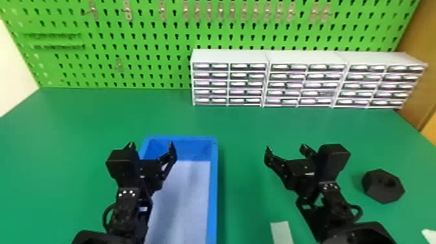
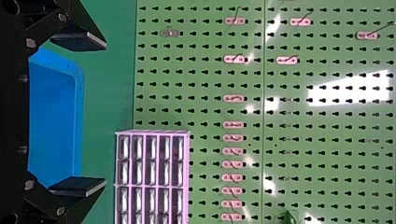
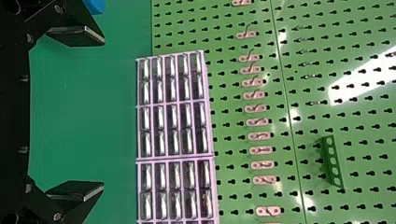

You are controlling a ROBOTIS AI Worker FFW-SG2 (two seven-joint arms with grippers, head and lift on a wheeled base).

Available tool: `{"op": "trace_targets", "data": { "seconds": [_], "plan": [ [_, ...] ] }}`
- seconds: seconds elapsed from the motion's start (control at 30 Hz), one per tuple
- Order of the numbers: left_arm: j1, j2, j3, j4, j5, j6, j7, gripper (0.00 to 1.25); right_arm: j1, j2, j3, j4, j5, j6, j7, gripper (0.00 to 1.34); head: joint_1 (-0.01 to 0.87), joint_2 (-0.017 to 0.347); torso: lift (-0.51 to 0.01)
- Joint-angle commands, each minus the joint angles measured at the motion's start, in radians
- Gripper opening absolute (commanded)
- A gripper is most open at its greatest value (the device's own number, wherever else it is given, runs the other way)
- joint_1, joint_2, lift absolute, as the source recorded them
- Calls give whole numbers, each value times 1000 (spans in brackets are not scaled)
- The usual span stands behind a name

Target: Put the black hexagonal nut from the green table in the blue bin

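The thick, matte black hexagonal nut point(image 1: 374, 190) is lying on the smooth green table point(image 1: 246, 129), to the right of my right black two-fingered pincer point(image 1: 286, 148), and is touching neither pincer. That right pincer is hanging spread wide and is pinching nothing. My left black two-fingered pincer point(image 1: 151, 145) is hovering by the far left corner of the rectangular blue plastic-looking bin point(image 1: 213, 194), also gaping, with nothing between its fingers.

I am judging the task to be at its very start: no grasp is showing, and the nut is lying well apart from the bin. All the work is lying ahead of me: getting a pincer over the nut, closing on its flat sides, lifting it, carrying it leftward and letting it go inside the bin's walls. I am favouring the right pincer, since the nut is lying nearer to it.
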Motion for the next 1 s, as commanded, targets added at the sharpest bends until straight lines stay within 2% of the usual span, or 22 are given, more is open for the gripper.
{"op": "trace_targets", "data": {
  "seconds": [0.0,0.73,0.97],
  "plan": [
    [-1,1,-1,0,2,0,0,1008,0,0,-1,0,0,0,0,1135,657,57,-95],
    [11,1,51,-26,3,0,0,1002,0,0,-14,-5,-8,-2,0,1135,657,57,-95],
    [14,1,51,-26,2,0,0,1002,-5,0,-57,-34,-11,35,0,1137,657,57,-95]
  ]
}}
